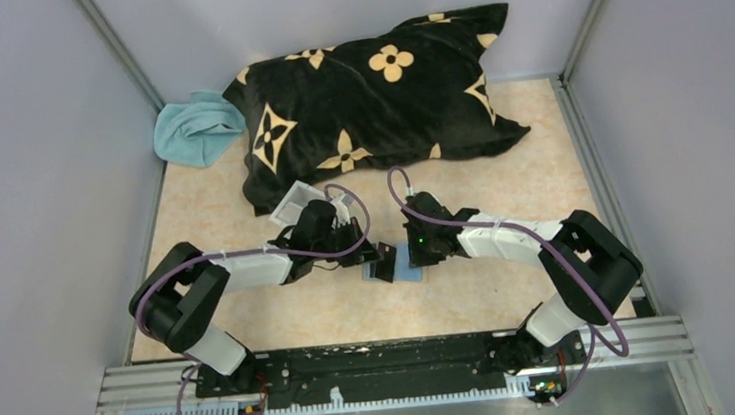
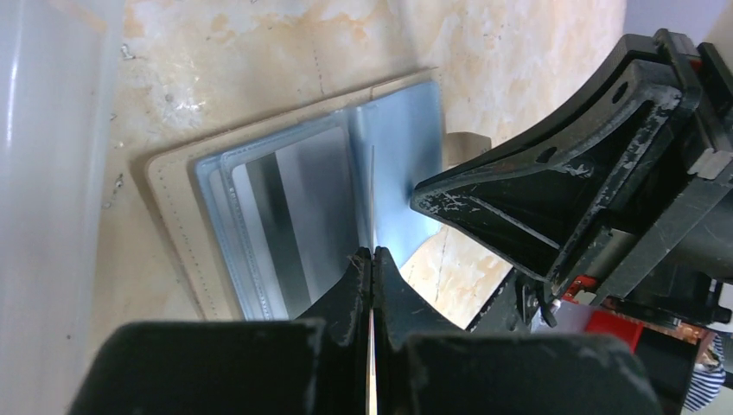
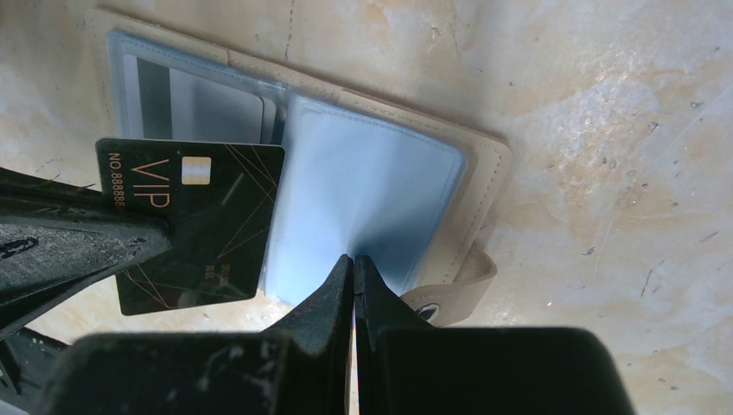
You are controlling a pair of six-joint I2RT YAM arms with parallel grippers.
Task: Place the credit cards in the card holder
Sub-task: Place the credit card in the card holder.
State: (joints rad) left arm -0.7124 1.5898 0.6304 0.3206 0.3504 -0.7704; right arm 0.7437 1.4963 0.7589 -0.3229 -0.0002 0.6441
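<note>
From above we see both arms meeting at mid-table over the small tan folding card holder (image 1: 407,266), which lies open on the beige marbled table top (image 1: 511,285). At that range the left gripper (image 1: 382,264) and right gripper (image 1: 420,253) are only dark shapes. The left wrist view shows the left gripper (image 2: 372,256) with its fingers pressed together on a card seen edge-on, a thin line (image 2: 372,199) standing over the holder's (image 2: 285,216) grey-blue pockets. Only the right wrist view shows that card's face: a black plastic VIP card (image 3: 203,229) with gold lines, tilted over the holder's (image 3: 484,173) left half; we cannot tell whether it has entered a slot. There the right gripper (image 3: 354,261) is closed too, its tips pinching the near edge of the right-hand clear pocket leaf. Only the overhead view takes in the black flower-patterned pillow (image 1: 374,101) and the light blue cloth (image 1: 194,130) at the far side.
</note>
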